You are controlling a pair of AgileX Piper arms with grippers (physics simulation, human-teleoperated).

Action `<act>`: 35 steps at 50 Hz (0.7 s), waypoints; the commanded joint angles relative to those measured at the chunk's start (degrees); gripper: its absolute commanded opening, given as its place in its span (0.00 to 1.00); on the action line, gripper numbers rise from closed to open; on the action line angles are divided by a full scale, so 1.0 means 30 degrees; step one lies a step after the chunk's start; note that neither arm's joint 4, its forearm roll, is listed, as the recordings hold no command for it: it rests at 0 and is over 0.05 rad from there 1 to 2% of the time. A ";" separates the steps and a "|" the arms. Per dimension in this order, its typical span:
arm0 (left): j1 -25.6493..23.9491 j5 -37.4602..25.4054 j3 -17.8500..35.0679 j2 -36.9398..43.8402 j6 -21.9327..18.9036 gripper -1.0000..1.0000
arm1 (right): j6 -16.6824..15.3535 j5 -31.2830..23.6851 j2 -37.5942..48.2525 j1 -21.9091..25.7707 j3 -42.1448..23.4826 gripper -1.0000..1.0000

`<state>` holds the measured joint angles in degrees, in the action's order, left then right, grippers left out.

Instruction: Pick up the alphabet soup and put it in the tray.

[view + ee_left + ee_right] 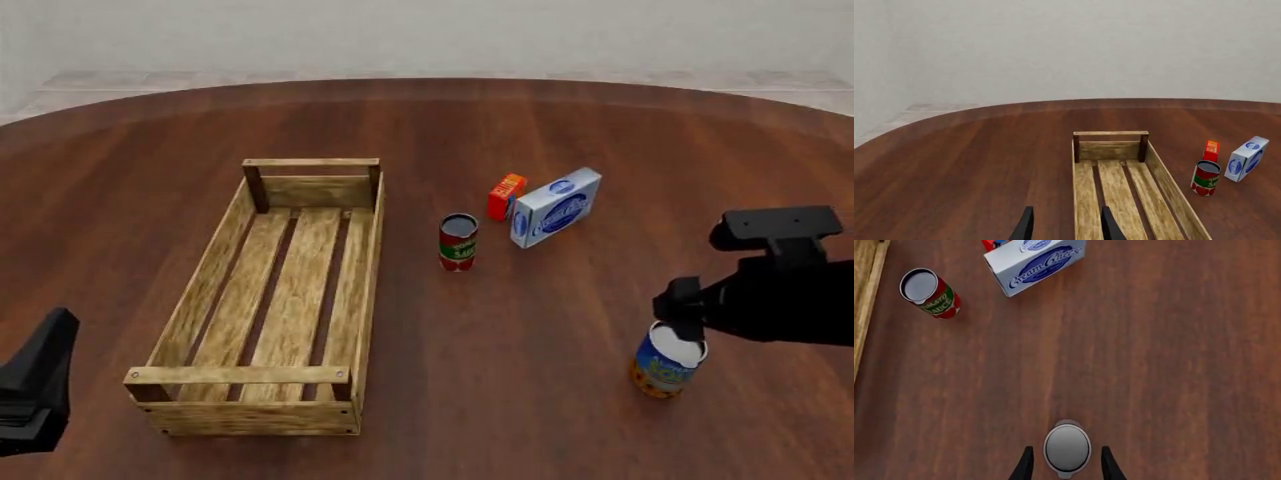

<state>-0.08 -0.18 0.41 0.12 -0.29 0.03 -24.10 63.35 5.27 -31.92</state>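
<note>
The alphabet soup (663,368), a blue-labelled can with a yellow-orange lower band, stands upright on the table at the right front. Its silver top shows in the right wrist view (1067,447). My right gripper (1067,467) is open and hangs just over the can, one finger on each side with small gaps; it also shows in the front view (678,328). The tray (370,250), a light-wood slatted crate, lies left of centre and holds nothing. My left gripper (1066,230) is open and holds nothing, near the tray's front left, and shows at the front view's lower left (34,385).
A red-and-green tomato sauce can (458,242) stands just right of the tray. Behind it are a small orange-red box (506,195) and a white-and-blue cream cheese box (557,206). The round table's far edge (427,85) curves across the back.
</note>
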 commanded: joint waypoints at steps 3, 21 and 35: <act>-0.0004 -0.0002 0.0000 0.0001 0.0004 1.00 | 0.0115 0.0603 0.0548 0.0001 0.0295 1.00; -0.0001 0.0002 0.0000 -0.0001 0.0000 1.00 | 0.0356 0.1548 0.1528 0.0070 0.0668 1.00; 0.0000 0.0002 0.0000 -0.0001 0.0003 1.00 | 0.0567 0.2086 0.2166 0.0143 0.0902 1.00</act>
<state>-0.08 -0.18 0.41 0.12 -0.29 1.19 -18.99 68.57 5.43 -29.75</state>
